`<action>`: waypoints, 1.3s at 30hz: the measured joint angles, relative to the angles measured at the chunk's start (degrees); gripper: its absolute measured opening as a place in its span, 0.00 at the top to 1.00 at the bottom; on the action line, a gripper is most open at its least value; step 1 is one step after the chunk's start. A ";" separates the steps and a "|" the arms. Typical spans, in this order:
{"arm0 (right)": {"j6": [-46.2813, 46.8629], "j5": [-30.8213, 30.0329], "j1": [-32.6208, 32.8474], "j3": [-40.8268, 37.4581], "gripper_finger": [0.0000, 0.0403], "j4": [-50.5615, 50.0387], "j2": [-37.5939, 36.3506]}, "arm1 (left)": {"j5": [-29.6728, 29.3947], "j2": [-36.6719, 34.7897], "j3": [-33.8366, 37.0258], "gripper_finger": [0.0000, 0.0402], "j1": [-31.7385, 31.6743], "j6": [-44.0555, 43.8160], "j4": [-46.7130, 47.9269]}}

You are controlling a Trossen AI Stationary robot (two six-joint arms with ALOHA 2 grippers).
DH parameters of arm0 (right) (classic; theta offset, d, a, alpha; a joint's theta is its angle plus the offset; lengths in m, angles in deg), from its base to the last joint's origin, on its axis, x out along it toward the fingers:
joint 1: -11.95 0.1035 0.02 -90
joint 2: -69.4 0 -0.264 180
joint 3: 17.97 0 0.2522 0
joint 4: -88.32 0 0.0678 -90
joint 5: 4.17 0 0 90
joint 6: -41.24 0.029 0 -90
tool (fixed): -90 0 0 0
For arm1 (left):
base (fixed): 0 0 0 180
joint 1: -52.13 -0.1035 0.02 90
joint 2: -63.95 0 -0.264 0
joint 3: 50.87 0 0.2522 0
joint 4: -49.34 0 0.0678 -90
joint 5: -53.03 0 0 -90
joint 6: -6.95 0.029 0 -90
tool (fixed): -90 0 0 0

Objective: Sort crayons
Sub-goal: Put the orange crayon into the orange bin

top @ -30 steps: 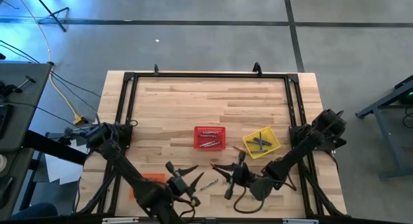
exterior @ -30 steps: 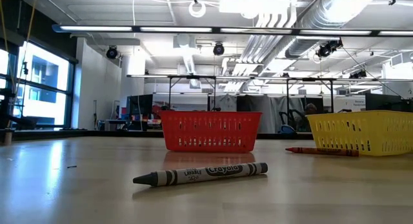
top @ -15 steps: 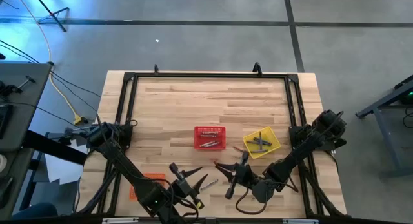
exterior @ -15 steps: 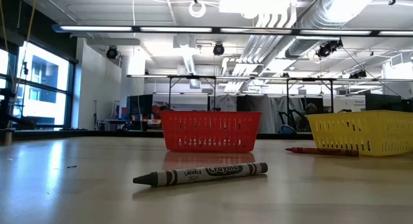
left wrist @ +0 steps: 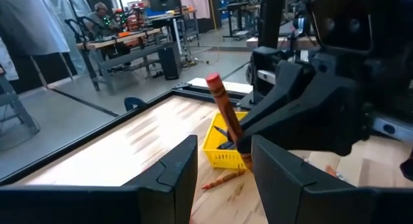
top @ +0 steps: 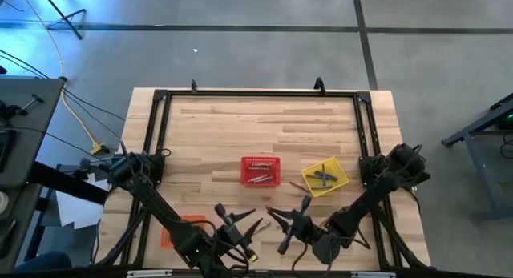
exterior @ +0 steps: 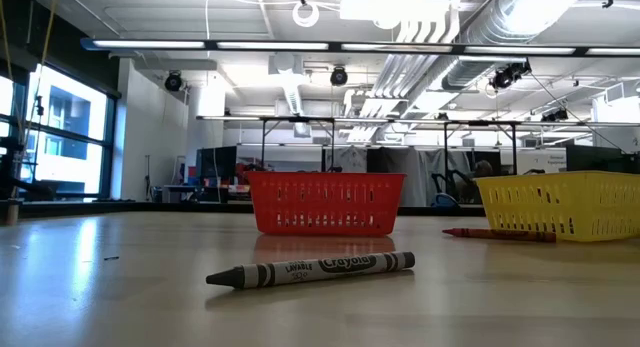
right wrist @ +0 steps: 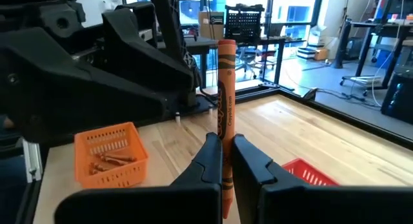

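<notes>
We see right gripper (right wrist: 227,161) clamped on orange crayon (right wrist: 225,88), held upright above table's (top: 240,126) near edge. Left gripper (left wrist: 222,159) beside it, fingers apart, nothing between them. Grey crayon (exterior: 312,270) lies loose on table in front of red basket (exterior: 325,203). Red crayon (exterior: 497,234) lies just beside yellow basket (exterior: 560,204). More crayons in orange basket (right wrist: 111,152).

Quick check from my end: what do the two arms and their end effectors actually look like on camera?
Both arms are dark, slim and jointed. The left end effector has two broad, angular matte-black fingers. The right end effector has matching black fingers that taper towards the tips. No markings are legible.
</notes>
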 joint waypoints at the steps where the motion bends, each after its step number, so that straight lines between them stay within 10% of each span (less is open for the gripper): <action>1: -0.02 0.11 0.08 0.00 1.00 0.02 0.00 | 0.24 0.00 0.00 0.67 0.00 0.30 -0.19; 24: -1.08 8.36 -0.02 0.00 1.00 0.05 0.00 | 10.02 0.00 0.00 0.68 -3.09 10.89 -11.71; 32: -2.23 8.96 -0.02 0.00 1.00 -0.06 0.02 | 11.97 -0.03 0.00 0.97 -3.17 11.60 -11.76; 39: -2.23 8.84 0.19 0.00 0.97 -0.06 0.02 | 12.62 -0.03 0.00 0.99 -3.06 11.85 -11.69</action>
